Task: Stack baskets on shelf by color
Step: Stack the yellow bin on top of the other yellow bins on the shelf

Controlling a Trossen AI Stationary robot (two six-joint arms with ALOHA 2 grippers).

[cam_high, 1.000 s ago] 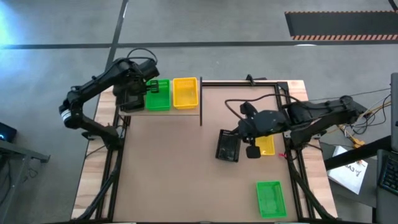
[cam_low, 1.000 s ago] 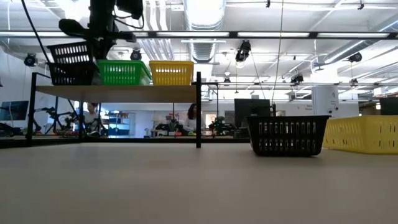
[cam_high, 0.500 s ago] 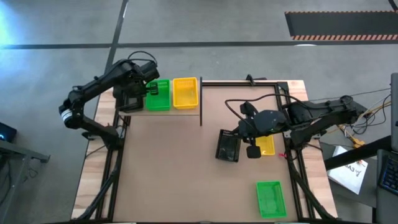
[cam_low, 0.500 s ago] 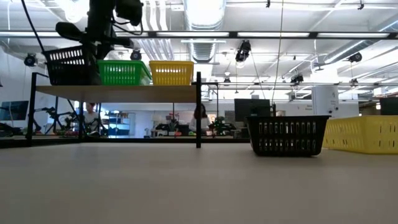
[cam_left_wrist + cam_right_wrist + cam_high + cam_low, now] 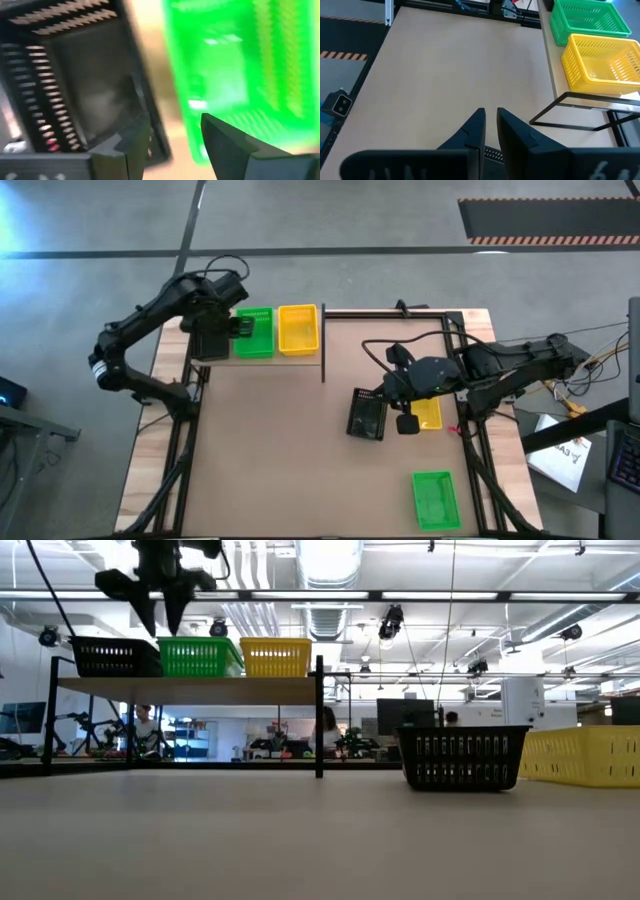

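On the shelf (image 5: 230, 690) at the table's far left, a black basket (image 5: 115, 656), a green basket (image 5: 199, 656) and a yellow basket (image 5: 275, 657) stand side by side on their bases. My left gripper (image 5: 165, 602) hangs open just above the black basket (image 5: 75, 85), fingers pointing down, over the gap between it and the green basket (image 5: 230, 75), touching neither. My right gripper (image 5: 490, 122) is nearly shut, holding nothing, up over the table's right half, near a black basket (image 5: 367, 416) and a yellow basket (image 5: 428, 413) on the tabletop.
A green basket (image 5: 435, 500) lies on the table near the front right corner. The shelf's black post (image 5: 319, 715) stands at its right end. The brown tabletop (image 5: 270, 450) between shelf and right arm is bare. People sit in the room behind the table.
My left gripper has lowered the tilted black basket onto the shelf beside the green one, opened, let go and risen. The basket now stands level on its base.
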